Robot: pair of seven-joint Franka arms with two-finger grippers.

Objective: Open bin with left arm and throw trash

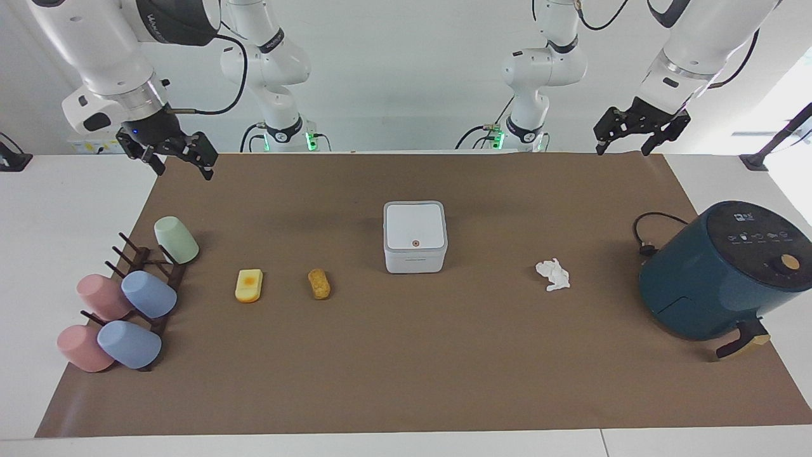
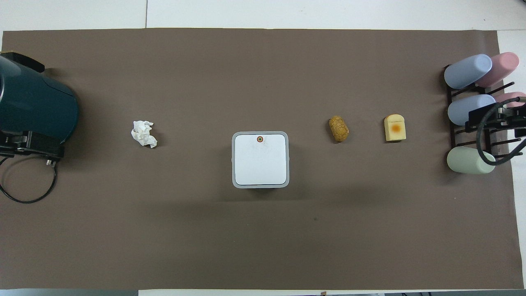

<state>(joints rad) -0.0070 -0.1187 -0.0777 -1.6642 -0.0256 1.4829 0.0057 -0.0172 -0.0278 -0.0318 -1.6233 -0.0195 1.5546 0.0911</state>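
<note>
Left gripper (image 1: pixel 631 135) hangs in the air with its fingers apart, holding nothing, over the middle of the mat's left-arm end. Right gripper (image 1: pixel 181 158) likewise spread and empty, raised over the middle of the mat's right-arm end, close to the cup rack (image 1: pixel 149 279). Both arms wait.

Bin (image 1: pixel 415 237) sits mid-mat, lid flat and closed, red dot button (image 1: pixel 415 242) on the lid edge farthest from the robots. Crumpled tissue (image 1: pixel 553 275) lies between bin and teal air fryer (image 1: pixel 717 273), well apart from both. Crumbed piece (image 1: pixel 318 283) and yellow block (image 1: pixel 248 285) lie side by side between bin and rack, not touching. All three sit slightly farther from the robots than the bin. Pastel cups (image 1: pixel 149 294) rest on the rack.
</note>
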